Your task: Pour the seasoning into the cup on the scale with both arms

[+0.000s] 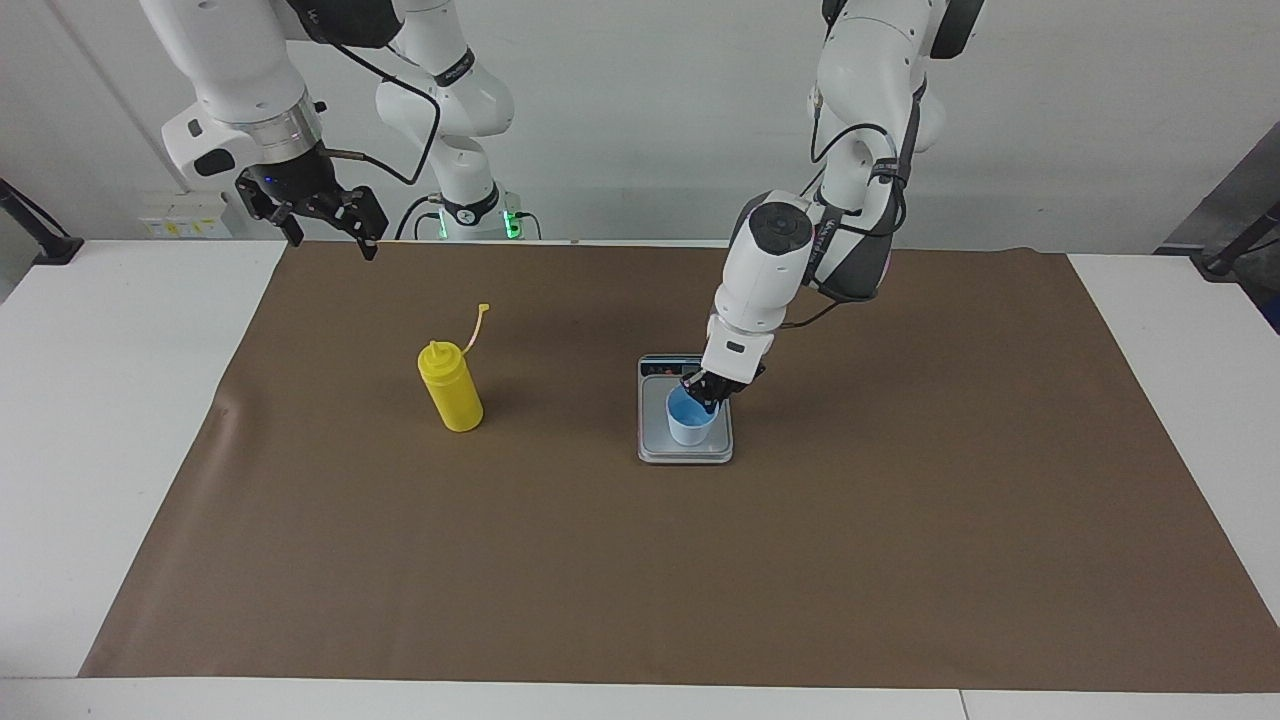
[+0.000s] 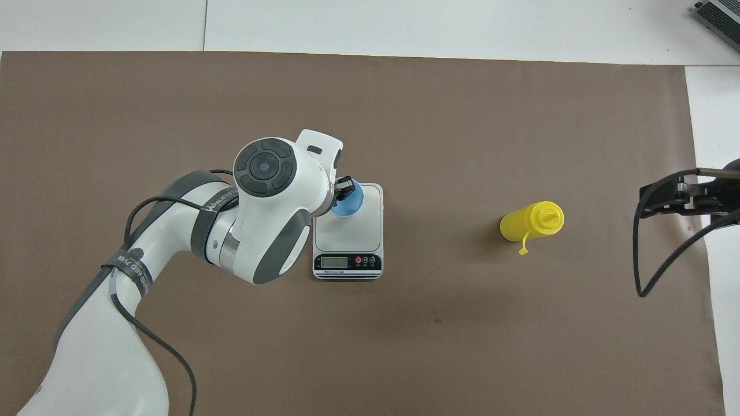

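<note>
Right gripper raised over mat edge at right arm's end, waiting, fingers spread wide, holding nothing. Bottle upright on mat, well apart from it, cap strap sticking up. Left gripper down at cup rim, one finger inside; grip or release: cannot tell. Cup sits on scale, under left gripper.

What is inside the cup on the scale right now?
The cup on the scale shows a bare blue inside; the left tool at its rim hides part of it.
</note>
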You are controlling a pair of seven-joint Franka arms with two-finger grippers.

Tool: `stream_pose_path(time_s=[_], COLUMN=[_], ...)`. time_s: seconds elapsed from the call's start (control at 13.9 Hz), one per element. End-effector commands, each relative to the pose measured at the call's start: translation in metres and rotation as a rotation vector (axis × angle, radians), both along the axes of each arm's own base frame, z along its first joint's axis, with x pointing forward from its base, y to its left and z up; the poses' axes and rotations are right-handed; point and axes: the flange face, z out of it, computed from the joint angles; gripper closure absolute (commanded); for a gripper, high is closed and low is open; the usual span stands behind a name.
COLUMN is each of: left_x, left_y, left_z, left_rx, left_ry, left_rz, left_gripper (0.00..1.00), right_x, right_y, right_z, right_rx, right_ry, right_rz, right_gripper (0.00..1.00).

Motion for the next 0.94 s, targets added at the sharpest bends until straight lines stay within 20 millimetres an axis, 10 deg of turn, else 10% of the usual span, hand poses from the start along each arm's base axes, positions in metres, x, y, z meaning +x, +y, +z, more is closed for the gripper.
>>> stream_pose_path(time_s=[0.0, 0.22, 0.86], left_x=[-0.003, 0.002, 0.031], left_y=[0.001, 0.014, 0.137], left_z=[-0.001, 0.016, 0.111], left_rx=[0.006, 0.011, 0.107], left_ry=[0.010, 0.008, -0.078], left_rz=[0.001, 0.013, -0.097], left_gripper=[0.00, 0.00, 0.00], right_x=[-0.008, -0.008, -0.012], right_y=[-0.003, 0.000, -0.008], right_z=[0.001, 0.001, -0.007], right_rx=[0.003, 0.003, 0.023], right_ry=[0.005, -0.001, 0.018], right_rz=[0.011, 0.017, 0.115], right_gripper=[0.00, 0.00, 0.00])
